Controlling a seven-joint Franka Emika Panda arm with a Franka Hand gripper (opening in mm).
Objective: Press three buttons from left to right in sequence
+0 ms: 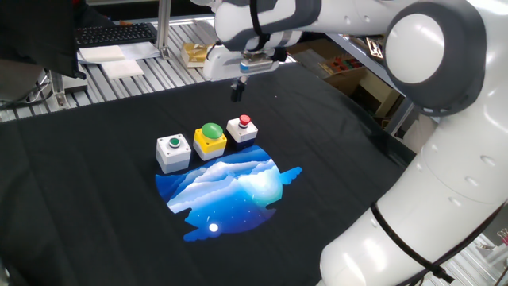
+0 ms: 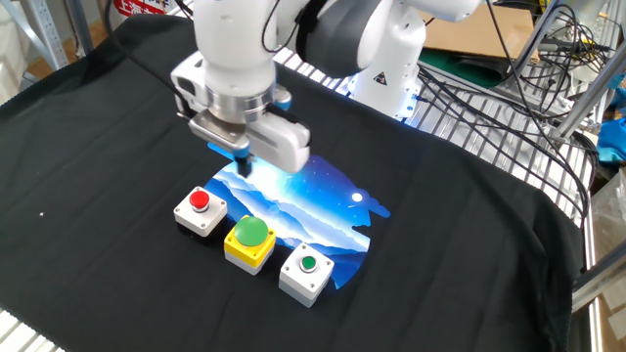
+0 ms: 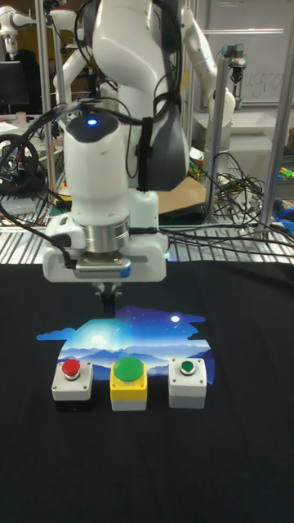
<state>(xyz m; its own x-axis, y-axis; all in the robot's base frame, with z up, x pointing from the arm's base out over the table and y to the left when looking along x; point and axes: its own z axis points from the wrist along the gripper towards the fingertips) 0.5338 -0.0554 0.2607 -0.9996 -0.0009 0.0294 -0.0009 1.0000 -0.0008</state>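
Three button boxes stand in a row on the black cloth. The grey-white box with a small green button (image 1: 173, 151) (image 2: 307, 272) (image 3: 188, 381) is at one end. The yellow box with a big green dome (image 1: 210, 137) (image 2: 248, 242) (image 3: 128, 382) is in the middle. The smaller white box with a red button (image 1: 243, 128) (image 2: 201, 210) (image 3: 72, 382) is at the other end. My gripper (image 1: 236, 93) (image 2: 245, 166) (image 3: 106, 304) points down, fingers shut together with nothing held. It hangs above the cloth behind the row, nearest the red-button box and touching no button.
A blue-and-white mountain print (image 1: 226, 191) (image 2: 303, 200) lies on the cloth beside the boxes. A keyboard and papers (image 1: 115, 36) sit on the metal bench at the back. Cables and the arm's base (image 2: 391, 78) are at the cloth's far side.
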